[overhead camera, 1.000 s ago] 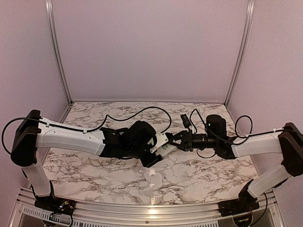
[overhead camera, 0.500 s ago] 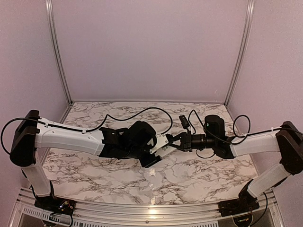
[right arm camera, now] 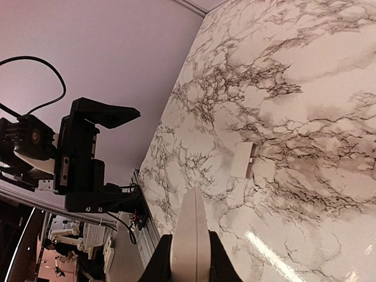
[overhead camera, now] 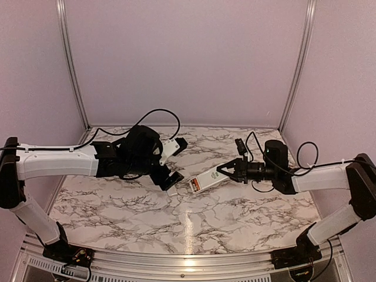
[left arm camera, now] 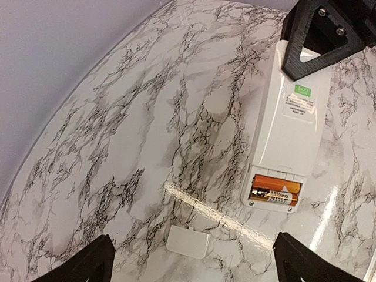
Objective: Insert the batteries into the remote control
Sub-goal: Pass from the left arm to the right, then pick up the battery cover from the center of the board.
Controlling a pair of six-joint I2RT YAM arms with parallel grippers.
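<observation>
**A:** Nearest, on the marble table [overhead camera: 247, 217], a small white battery cover [left arm camera: 188, 242] lies flat, and nothing holds it.

**B:** And the remote control [overhead camera: 202, 181]?

**A:** It sits mid-scene, just beyond the cover and seemingly lifted off the table. Only the right gripper [overhead camera: 222, 172] carries it, jaws pinched tight on its right end. The plain back faces up and the open compartment [left arm camera: 273, 189] points left.

**B:** A second ago the left gripper [overhead camera: 174, 160] clasped the left end.

**A:** It has let go. Its jaws now stand wide and empty, and the arm has drawn back to the left and farther away.

**B:** Where are the batteries [left arm camera: 275, 191]?

**A:** Both lie side by side inside the compartment, one orange, one gold with a dark end. They look seated, so the loading itself appears done. Refitting the cover is probably what remains.
</observation>
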